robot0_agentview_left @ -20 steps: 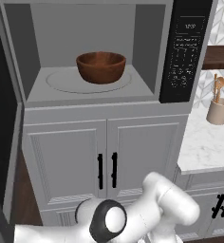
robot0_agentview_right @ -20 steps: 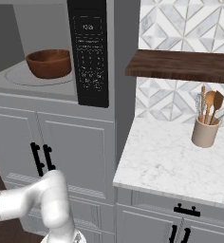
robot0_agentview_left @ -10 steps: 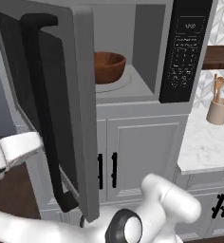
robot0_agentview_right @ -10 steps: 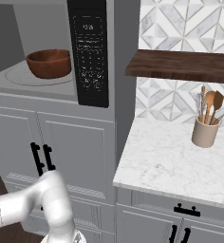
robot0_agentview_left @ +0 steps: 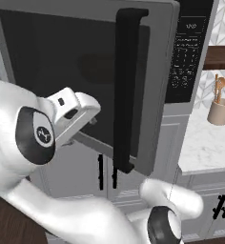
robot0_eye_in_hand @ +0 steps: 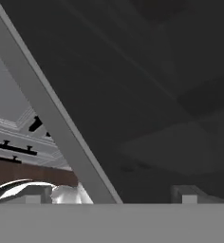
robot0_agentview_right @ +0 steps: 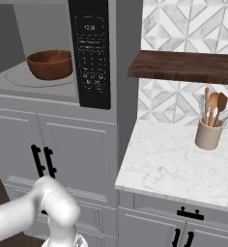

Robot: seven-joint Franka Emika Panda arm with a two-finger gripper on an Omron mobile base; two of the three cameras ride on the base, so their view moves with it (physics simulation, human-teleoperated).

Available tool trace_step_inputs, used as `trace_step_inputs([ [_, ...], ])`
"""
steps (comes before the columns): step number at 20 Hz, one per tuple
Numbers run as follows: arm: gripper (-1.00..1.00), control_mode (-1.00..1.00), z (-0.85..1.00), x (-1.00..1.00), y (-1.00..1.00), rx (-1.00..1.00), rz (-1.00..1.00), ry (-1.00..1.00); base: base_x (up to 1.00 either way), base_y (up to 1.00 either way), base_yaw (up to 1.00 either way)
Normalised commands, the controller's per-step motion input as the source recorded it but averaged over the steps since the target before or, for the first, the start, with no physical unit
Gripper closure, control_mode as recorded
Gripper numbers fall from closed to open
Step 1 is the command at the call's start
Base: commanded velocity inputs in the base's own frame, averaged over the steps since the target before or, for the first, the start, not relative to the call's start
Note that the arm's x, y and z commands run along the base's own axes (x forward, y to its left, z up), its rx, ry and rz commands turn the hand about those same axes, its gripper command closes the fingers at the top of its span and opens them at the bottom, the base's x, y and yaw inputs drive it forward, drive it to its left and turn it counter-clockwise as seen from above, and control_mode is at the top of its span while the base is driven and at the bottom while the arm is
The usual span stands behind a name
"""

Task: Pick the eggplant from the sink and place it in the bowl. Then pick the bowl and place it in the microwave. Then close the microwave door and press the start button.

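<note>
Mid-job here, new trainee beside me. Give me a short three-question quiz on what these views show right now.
1. True or false: the bowl sits inside the microwave.
2. In the left base view, the microwave door is: A) latched shut, B) partly swung, C) removed.
3. What stands on the marble counter under the wooden shelf?

Key: 1 true; 2 B; 3 a utensil holder with wooden spoons.

Readable text: almost none from where I sit.
I see pale digits in the small display at the top of the microwave's black keypad panel (robot0_agentview_right: 90,62) and faint markings on its buttons, but I cannot read any of them; the same panel (robot0_agentview_left: 187,57) is just as blurred from the left.
</note>
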Motion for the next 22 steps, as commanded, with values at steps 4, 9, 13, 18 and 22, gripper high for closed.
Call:
trace_step_inputs([
  [4, -1.00, -1.00, 0.03, 0.63, -0.81, 0.18, 0.30, 0.37, 0.00, 0.00, 0.00],
  [9, -1.00, -1.00, 0.00, 0.71, -0.75, 0.12, 0.33, 0.11, 0.00, 0.00, 0.00],
  [13, -1.00, -1.00, 0.00, 0.78, -0.58, 0.01, 0.26, -0.03, 0.00, 0.00, 0.00],
  [18, -1.00, -1.00, 0.00, 0.77, -0.39, 0.00, 0.19, -0.13, 0.00, 0.00, 0.00],
  [22, -1.00, -1.00, 0.00, 0.74, -0.27, 0.00, 0.16, -0.14, 0.00, 0.00, 0.00],
])
